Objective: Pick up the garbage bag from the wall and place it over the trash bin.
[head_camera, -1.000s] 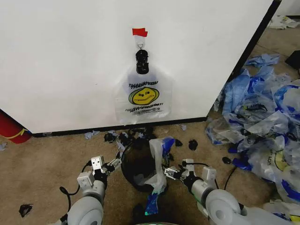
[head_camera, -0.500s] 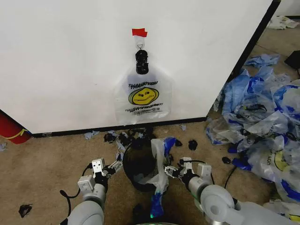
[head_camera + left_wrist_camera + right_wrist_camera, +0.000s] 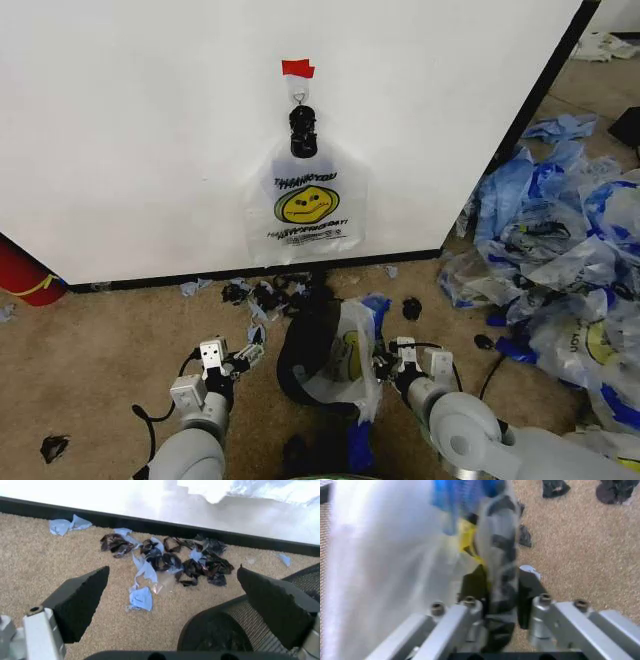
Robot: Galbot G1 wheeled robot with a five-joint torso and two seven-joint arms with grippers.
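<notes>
right gripper [image 3: 501, 592] jaws pinched on a garbage bag [image 3: 345, 362] draped over tilted trash bin [image 3: 305, 350]; left gripper [image 3: 175, 603] jaws wide, empty, beside bin.

Bare carpet [image 3: 110, 330] open at lower left, scraps [image 3: 265, 293] strewn between wall [image 3: 130, 130] and tilted bin [image 3: 305, 350], bag heap [image 3: 565, 260] crowding right side

I am looking at what reads as a robot test room rather than a home: a freestanding white wall [image 3: 150, 130] panel on tan carpet [image 3: 110, 340], a heap of used blue plastic bags [image 3: 560, 260] dumped to the right, and torn plastic scraps [image 3: 165, 560] littering the floor.
</notes>
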